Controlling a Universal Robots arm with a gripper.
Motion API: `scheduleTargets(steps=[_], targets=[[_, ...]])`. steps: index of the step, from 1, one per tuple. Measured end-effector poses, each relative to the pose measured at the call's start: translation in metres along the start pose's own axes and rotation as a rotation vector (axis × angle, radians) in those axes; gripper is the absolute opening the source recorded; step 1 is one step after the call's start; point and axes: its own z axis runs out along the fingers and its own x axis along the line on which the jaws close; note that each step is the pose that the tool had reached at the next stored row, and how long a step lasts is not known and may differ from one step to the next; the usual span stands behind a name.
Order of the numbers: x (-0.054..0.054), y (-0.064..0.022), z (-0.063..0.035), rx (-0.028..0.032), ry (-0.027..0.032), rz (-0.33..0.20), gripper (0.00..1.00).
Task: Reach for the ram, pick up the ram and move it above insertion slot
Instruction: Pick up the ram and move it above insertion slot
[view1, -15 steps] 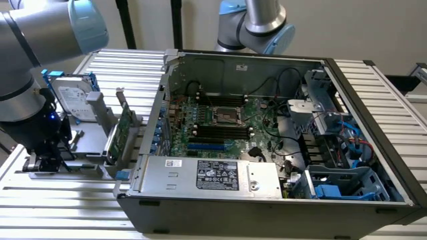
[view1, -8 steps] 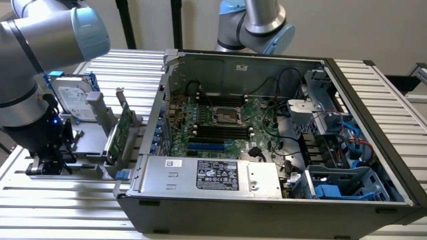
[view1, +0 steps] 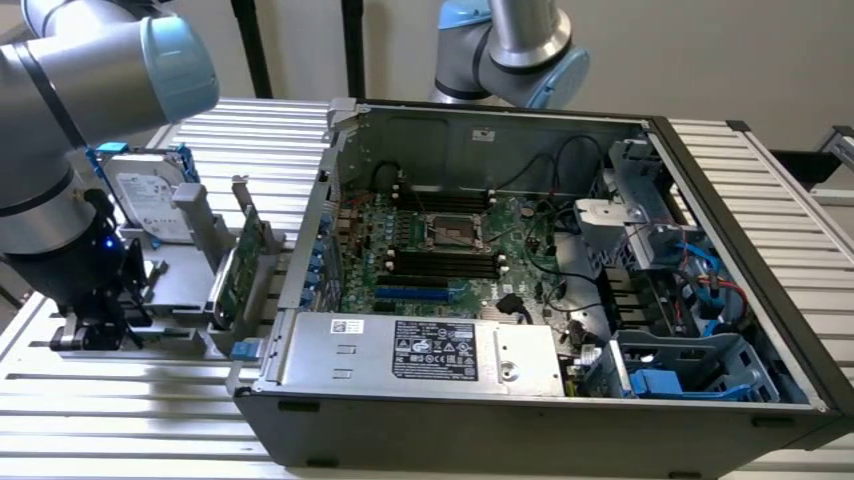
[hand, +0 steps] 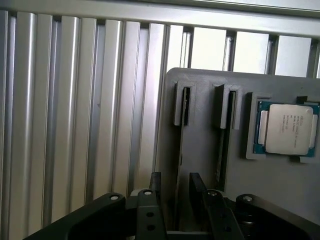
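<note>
The ram (hand: 185, 107) stands on edge in a groove of a grey holder (hand: 200, 85), so I see it as a thin dark strip. In the wrist view my gripper (hand: 176, 181) is open, and its two black fingers (hand: 156, 182) straddle the near end of that strip with a small gap on each side. In the exterior view the gripper (view1: 94, 325) hangs low over the holder (view1: 174, 340), on that view's left, outside the computer case. The black insertion slots (view1: 441, 262) lie side by side on the motherboard inside the open case.
A second thin stick (hand: 220, 150) sits in the neighbouring groove, and a processor chip (hand: 287, 129) rests in the holder beside it. A hard drive (view1: 147, 195) stands behind the gripper, and a green card with a bracket (view1: 240, 270) stands between the gripper and the case wall (view1: 320, 230). A second robot arm (view1: 514, 45) is behind the case.
</note>
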Motion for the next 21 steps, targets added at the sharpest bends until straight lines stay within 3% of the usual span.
scheduleTargets(steps=[11, 12, 13, 14, 21], targets=[[-0.0001, 0.0006, 0.0009, 0.0001, -0.0004, 0.016, 0.35], [-0.0001, 0.0006, 0.0009, 0.0001, -0.0003, 0.017, 0.28], [-0.0001, 0.0007, 0.0009, 0.0, -0.0004, 0.017, 0.28], [-0.0001, 0.0006, 0.0009, 0.0, -0.0004, 0.017, 0.16], [-0.0002, 0.0006, 0.0011, 0.0001, -0.0007, 0.034, 0.13]])
